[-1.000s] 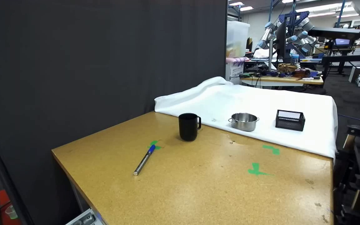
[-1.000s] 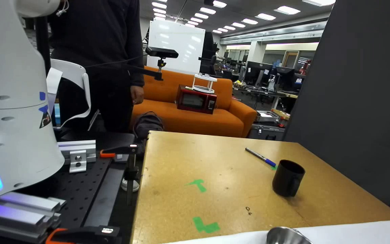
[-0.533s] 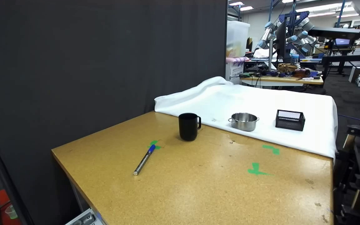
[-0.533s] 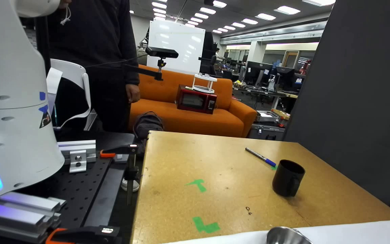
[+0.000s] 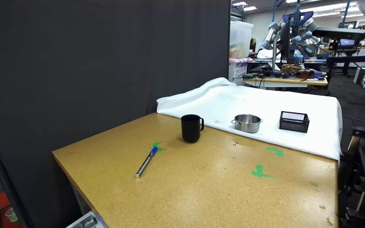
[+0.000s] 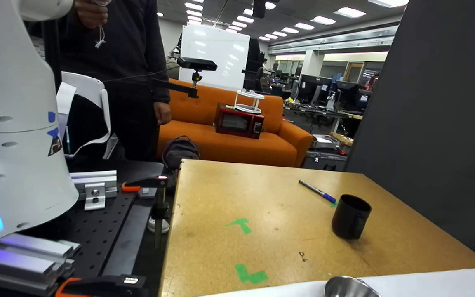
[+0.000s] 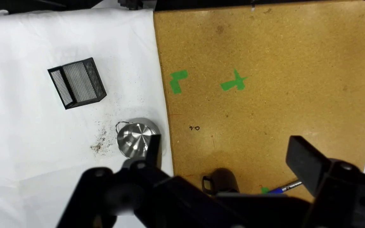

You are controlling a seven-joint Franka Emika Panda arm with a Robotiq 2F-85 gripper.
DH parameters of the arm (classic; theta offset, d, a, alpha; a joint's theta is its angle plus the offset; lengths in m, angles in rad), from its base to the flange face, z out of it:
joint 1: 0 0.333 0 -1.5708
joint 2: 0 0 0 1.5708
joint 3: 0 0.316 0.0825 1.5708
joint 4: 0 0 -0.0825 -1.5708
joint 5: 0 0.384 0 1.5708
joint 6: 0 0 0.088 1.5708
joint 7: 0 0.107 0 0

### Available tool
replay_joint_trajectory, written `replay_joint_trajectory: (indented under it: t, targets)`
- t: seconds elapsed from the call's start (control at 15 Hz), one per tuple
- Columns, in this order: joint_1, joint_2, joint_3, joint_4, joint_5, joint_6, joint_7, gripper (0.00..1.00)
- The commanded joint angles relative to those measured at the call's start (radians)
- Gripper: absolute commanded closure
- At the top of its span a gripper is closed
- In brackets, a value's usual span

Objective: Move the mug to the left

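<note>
The black mug stands upright on the wooden table in both exterior views [image 5: 190, 128] [image 6: 349, 218], with its handle at its side. In the wrist view the mug [image 7: 223, 181] is at the bottom middle, and its lower part there is hidden behind the gripper body. My gripper [image 7: 227, 152] is open and empty, its two fingers wide apart high above the table. The mug lies below it in the picture, not between the fingertips. A dark shape at the top edge of an exterior view may be part of the gripper.
A blue-capped marker [image 5: 146, 162] lies near the mug. A silver metal bowl [image 5: 247, 124] and a black mesh box [image 5: 294, 122] stand on the white cloth [image 5: 220, 106] beside the wooden table. A dark curtain [image 5: 106, 69] hangs along the table's edge.
The dark shape at the top edge of an exterior view hangs lower than before. The person behind the arm has raised a hand. The mug has not moved.
</note>
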Motion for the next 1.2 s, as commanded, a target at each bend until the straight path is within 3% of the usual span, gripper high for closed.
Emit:
replay_joint_trajectory:
  t: [0.0,0.6,1.13]
  targets:
    - [0.015,0.078,-0.021,0.030,-0.040,0.056,-0.083,0.00]
    - [0.032,0.231,-0.062,0.063,-0.076,0.186,-0.266,0.00]
    - [0.091,0.362,-0.118,0.071,-0.047,0.420,-0.588,0.00]
